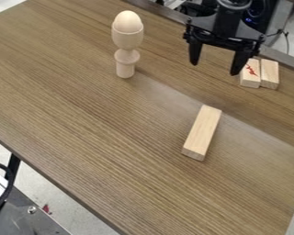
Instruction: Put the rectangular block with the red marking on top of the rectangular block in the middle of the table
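Brown wood-grain table (100, 128) is filling most of the view, running out past the right and bottom edges. Grey metal panel (30, 218) is showing at lower left, cut off by the corner, a black cable (10, 183) curving over it. Black gripper (216, 69) is hanging down at the upper right, pointing at the table, released, fingers standing wide apart; upper part is getting cropped by the top edge. Pale turned wooden stand (126, 57) is standing upright at upper left of centre, egg-shaped top (128, 21) sitting in its cup. Plain rectangular block (202, 133) is lying slanted mid-table. Block with red marking (250, 81) is lying near the far edge, well apart from that one; one finger is partly covering it, and the red scribble is staying unreadable. Second plain block (269, 73) is lying right beside it; can't tell if they're touching.
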You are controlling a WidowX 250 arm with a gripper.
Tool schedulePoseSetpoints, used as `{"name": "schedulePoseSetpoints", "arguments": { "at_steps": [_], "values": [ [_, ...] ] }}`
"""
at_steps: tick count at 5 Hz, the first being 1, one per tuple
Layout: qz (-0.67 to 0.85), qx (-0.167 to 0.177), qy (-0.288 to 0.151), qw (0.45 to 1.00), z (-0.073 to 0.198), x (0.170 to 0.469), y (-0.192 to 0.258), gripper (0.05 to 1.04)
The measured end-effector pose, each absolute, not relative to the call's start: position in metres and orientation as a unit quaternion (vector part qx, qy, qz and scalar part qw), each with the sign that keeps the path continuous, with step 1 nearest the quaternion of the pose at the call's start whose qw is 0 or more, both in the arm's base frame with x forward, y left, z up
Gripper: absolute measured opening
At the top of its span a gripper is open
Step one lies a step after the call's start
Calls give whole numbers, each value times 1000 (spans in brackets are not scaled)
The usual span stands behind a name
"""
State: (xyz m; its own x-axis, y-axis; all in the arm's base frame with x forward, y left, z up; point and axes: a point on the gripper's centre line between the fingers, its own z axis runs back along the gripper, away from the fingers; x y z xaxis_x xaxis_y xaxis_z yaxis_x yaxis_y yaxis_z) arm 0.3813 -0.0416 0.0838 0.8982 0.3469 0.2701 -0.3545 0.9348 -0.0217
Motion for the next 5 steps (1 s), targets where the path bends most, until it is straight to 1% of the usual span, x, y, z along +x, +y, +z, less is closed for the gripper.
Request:
{"name": "schedulePoseSetpoints", "arguments": {
  "at_steps": [1,2,3,5],
  "values": [
    [195,3,-136,971,77,394,-46,999],
    [199,-17,-128,971,68,407,-55,1000],
    [191,-29,-128,973,67,416,-61,1000],
    [177,-34,-118,977,53,425,-72,999]
  ]
}}
